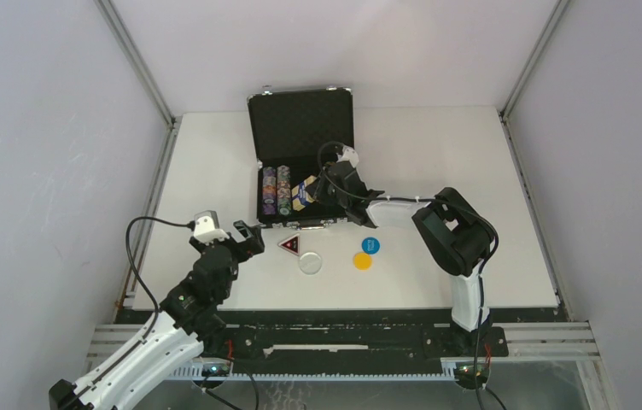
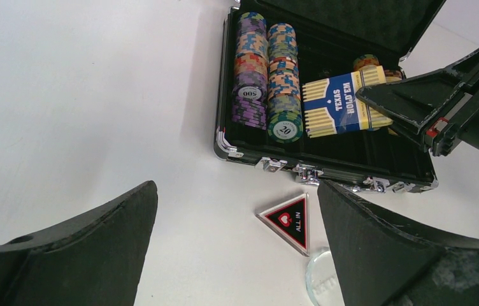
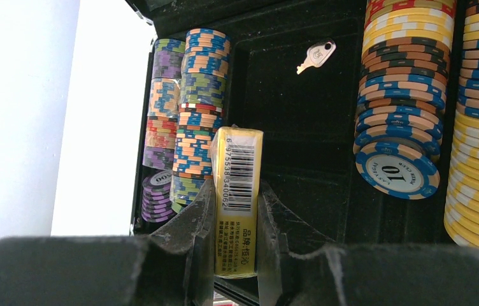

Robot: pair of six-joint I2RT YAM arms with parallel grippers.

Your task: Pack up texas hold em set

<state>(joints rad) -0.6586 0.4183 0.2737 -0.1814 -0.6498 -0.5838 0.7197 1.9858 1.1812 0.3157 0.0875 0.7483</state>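
The black briefcase lies open at the back of the table. Rows of poker chips fill its left side, and more chips fill its right side. My right gripper is shut on the yellow-blue card box, holding it on edge over the case's middle compartment. My left gripper is open well above the table, in front of the case. The red-black triangular token lies near its right finger. A clear white disc, a blue disc and a yellow disc lie on the table.
A small key lies in the case's middle compartment. The raised lid stands at the back of the case. Metal frame posts and grey walls enclose the table on three sides.
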